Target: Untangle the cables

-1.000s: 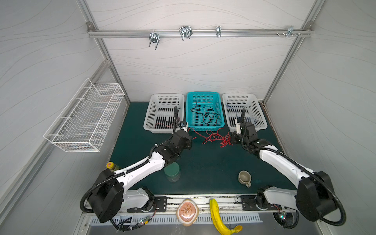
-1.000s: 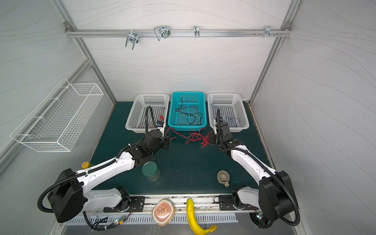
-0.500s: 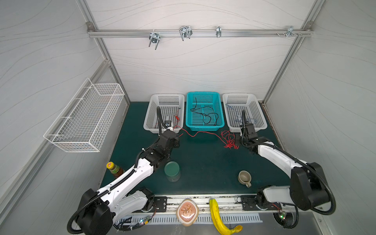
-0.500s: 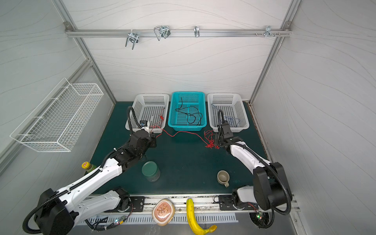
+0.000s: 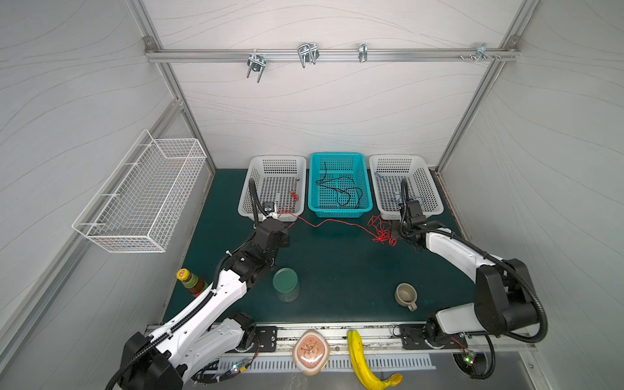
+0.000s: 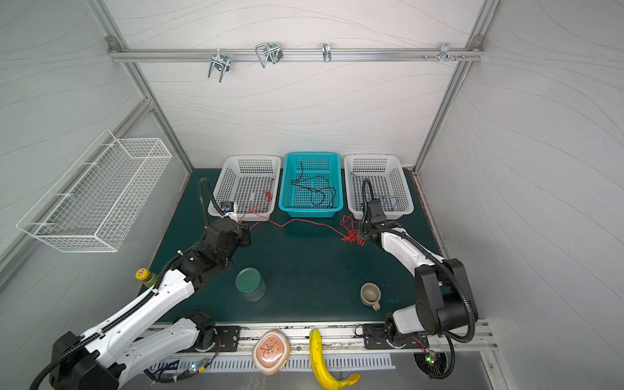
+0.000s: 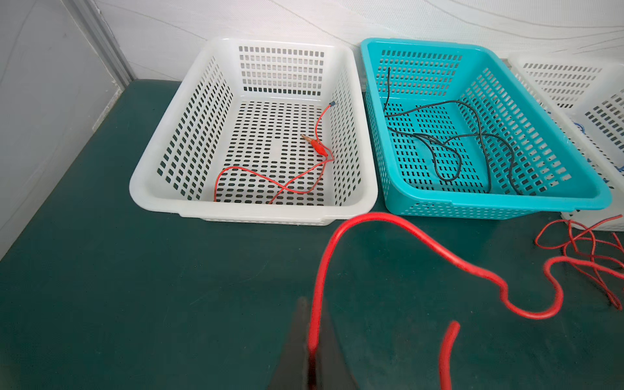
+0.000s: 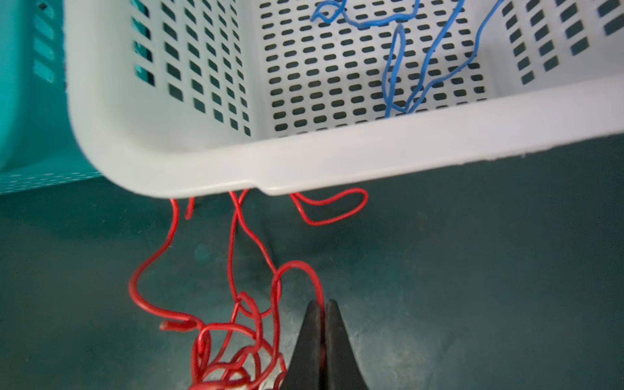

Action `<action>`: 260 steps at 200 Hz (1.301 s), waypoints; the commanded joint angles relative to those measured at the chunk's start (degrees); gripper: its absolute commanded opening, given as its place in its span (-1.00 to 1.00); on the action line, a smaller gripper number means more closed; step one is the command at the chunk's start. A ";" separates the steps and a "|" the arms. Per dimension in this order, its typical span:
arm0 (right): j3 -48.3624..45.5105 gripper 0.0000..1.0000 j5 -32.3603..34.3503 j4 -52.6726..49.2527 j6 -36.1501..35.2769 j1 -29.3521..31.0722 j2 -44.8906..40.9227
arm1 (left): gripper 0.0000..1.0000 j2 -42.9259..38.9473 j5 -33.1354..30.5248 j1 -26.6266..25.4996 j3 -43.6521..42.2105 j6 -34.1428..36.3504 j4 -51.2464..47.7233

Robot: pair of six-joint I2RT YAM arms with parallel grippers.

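While both of my grippers are closed, each is clamped on red wire. My left gripper point(image 7: 312, 324) pinches the red cable point(image 7: 422, 236) between its dark fingers. From the grip the cable rises, arcs forward and runs slack across the green mat point(image 7: 135, 287) toward my right gripper point(image 8: 323, 310). That gripper is shut on one loop of the red tangle point(image 8: 236, 337), which lies on the mat just beside its fingertips. Whether loop and long run are one cable, I cannot tell.

Edges: the front rim of the left white basket point(image 7: 253, 216) stands ahead of my left gripper, with bare mat between. Inside lies a clip-ended red cable point(image 7: 315, 145). The teal basket point(image 7: 472, 202), ahead and toward my right gripper, holds the black cable point(image 7: 472, 135). The front rim of the right white basket point(image 8: 371, 158) is close ahead of my right gripper. Several tangle loops pass under that rim. The blue cable point(image 8: 398, 60) lies inside.

Open room: the mat between my two grippers is bare except for the slack red run. The green tumbler point(image 5: 286, 283) and mug point(image 5: 405, 296) stand well behind them.
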 commanded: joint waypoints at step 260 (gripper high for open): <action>-0.39 -1.00 -22.03 19.77 -9.93 7.88 -19.44 | 0.20 17.10 27.85 -8.25 5.51 14.23 22.14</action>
